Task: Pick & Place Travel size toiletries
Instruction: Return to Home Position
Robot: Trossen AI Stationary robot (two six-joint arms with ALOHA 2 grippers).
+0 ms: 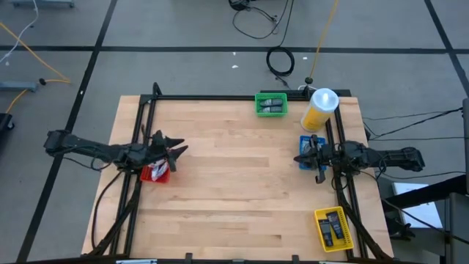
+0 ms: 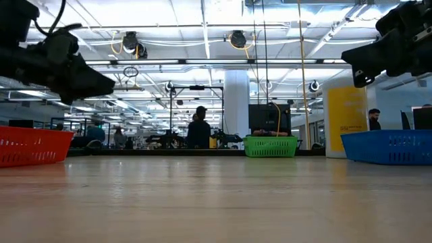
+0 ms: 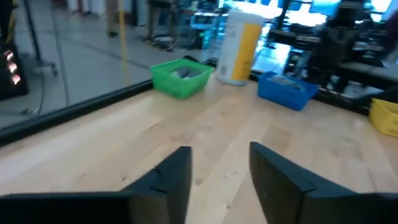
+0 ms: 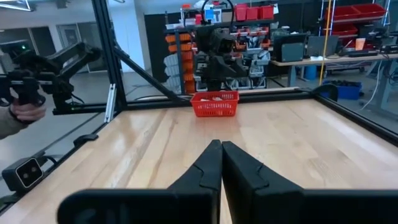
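Step in hand: return of both arms to their rest pose. Judge the sorting itself as finished or nearly so. No travel size toiletries lie loose on the table (image 1: 234, 191), and all that you can see of them sit inside baskets.

Location of the task items:
- Grey packets (image 1: 272, 105) lie in the green basket (image 1: 257, 105), at the table edge farthest from the low camera.
- Slim dark tubes (image 1: 331, 226) lie in the yellow basket (image 1: 322, 214), at the right corner nearest that camera.
- The red basket (image 1: 150, 176) on the left holds pale items that cannot be identified.
- The contents of the blue basket (image 1: 305, 141) on the right are hidden under the arm.
- The tall yellow bottle (image 1: 319, 110) stands upright just beside the blue basket, between it and the green basket. It is no part of the job.

Tool state:
- The left gripper (image 1: 176, 150) hangs above the red basket, clear of the table. Its fingers (image 3: 177, 177) stand apart with nothing between them.
- The right gripper (image 1: 300, 157) hangs over the blue basket. Its fingers (image 4: 208, 168) are pressed together and hold nothing.

Next move: no grasp is called for.
- Expect each wrist to be clear of the basket rim beneath it already as the arm draws back toward its own side of the table.
- Watch the right arm most closely. The yellow bottle stands near its wrist, and a sideways sweep could tip it.
- On the left, a low retreat could catch the red basket and drag it out of place.
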